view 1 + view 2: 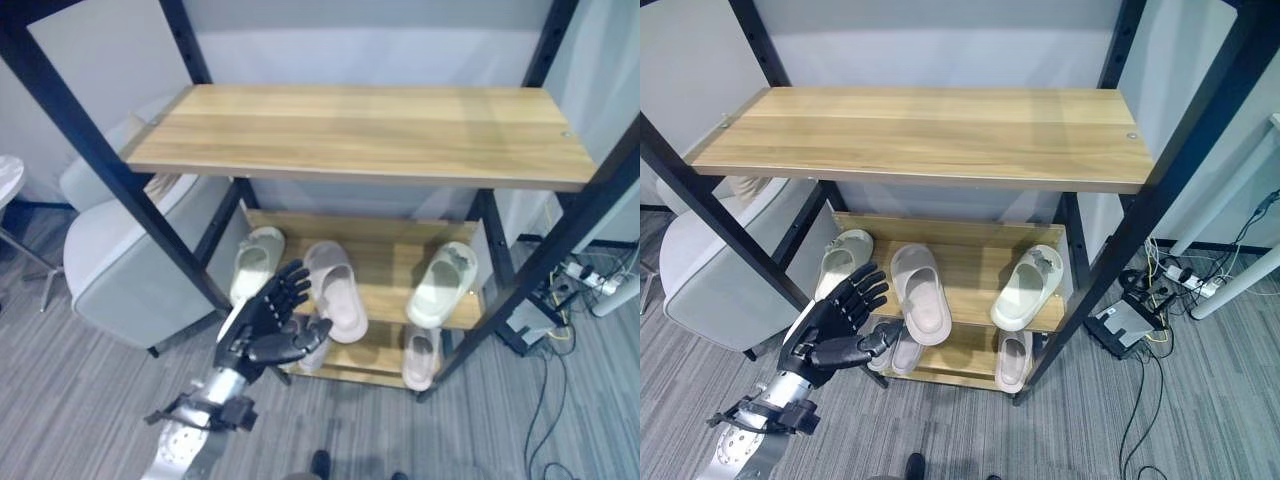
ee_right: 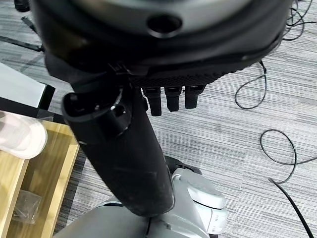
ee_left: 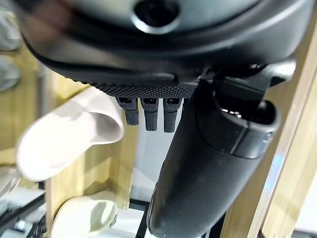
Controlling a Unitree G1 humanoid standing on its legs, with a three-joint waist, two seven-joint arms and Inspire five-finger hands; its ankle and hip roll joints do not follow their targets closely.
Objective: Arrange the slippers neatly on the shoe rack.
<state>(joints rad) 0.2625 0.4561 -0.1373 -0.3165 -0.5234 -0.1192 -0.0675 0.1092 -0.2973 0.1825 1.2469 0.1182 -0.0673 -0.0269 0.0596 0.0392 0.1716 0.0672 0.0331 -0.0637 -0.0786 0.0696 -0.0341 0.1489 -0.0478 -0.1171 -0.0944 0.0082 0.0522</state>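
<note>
The shoe rack has a bare wooden top shelf (image 1: 360, 130). On its middle shelf (image 1: 380, 245) lie a pale green slipper (image 1: 255, 262) at the left, a beige-pink slipper (image 1: 335, 290) beside it and another pale green slipper (image 1: 443, 283) at the right. The bottom shelf carries a beige slipper (image 1: 420, 355) and two more partly hidden behind my left hand (image 1: 265, 325). That hand is open with spread fingers, holds nothing, and hovers in front of the rack's left side, near the beige-pink slipper (image 3: 69, 134). My right hand (image 2: 148, 49) is open over the carpet, empty.
A pale grey armchair (image 1: 120, 260) stands close to the rack's left side. On the carpet to the right lie a black box (image 1: 530, 320), a power strip (image 1: 585, 275) and loose cables. The black frame posts (image 1: 170, 235) flank the shelves.
</note>
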